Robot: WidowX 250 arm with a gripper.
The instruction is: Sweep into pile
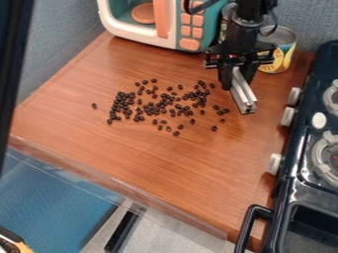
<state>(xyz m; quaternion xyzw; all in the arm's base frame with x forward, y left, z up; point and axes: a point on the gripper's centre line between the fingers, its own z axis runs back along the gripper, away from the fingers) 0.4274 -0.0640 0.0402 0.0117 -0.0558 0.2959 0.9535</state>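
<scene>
A dark bar (12, 59) crosses the left edge. Dark beans (163, 104) lie scattered in a loose patch at mid-tabletop (158, 163). Just to their right, the gripper (237, 75), clamped on a grooved metal bar (243, 94), hangs between a toy microwave (133, 35) and a black stove (294, 163); a can (285, 52) stands behind.

The top edge crops the robot arm (249, 11) and toy microwave (119, 30); the right edge cuts the toy stove (300, 148). The gripper (237, 80) partly hides the yellow can (285, 53).
</scene>
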